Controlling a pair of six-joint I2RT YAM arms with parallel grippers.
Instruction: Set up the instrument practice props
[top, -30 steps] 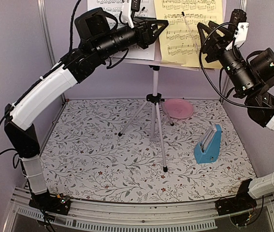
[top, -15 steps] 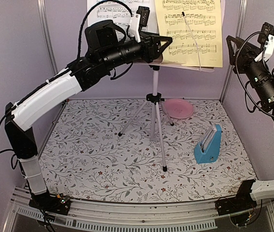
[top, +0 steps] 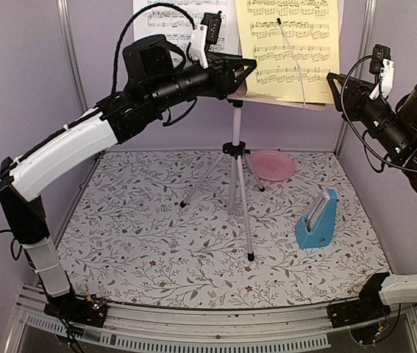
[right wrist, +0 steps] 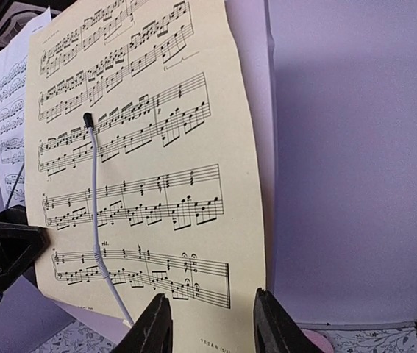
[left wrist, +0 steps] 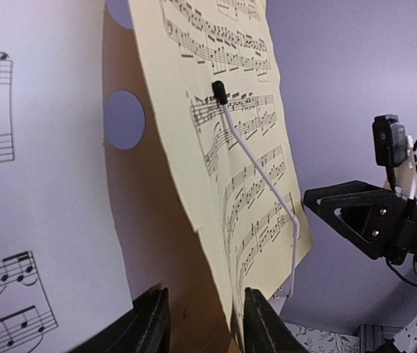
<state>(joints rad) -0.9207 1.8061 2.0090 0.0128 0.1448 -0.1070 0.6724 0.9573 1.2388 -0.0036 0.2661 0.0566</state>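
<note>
probably a lab test booth: plain lilac walls [top: 17, 73], metal frame posts [top: 70, 44], floral-cloth table [top: 157, 243].

A pink round plate [top: 271, 165] is laid flat on a cloth printed with grey leaves and small red flowers [top: 157, 243]. The cloth is spread beneath the plate and out to its front and both sides. Just behind the plate a lilac wall [top: 289, 129] is seen. A metal post [top: 70, 37] is set in the corner well to the plate's left. Well in front of the plate, the cloth is bordered by a ribbed metal rail [top: 215, 334].
</note>
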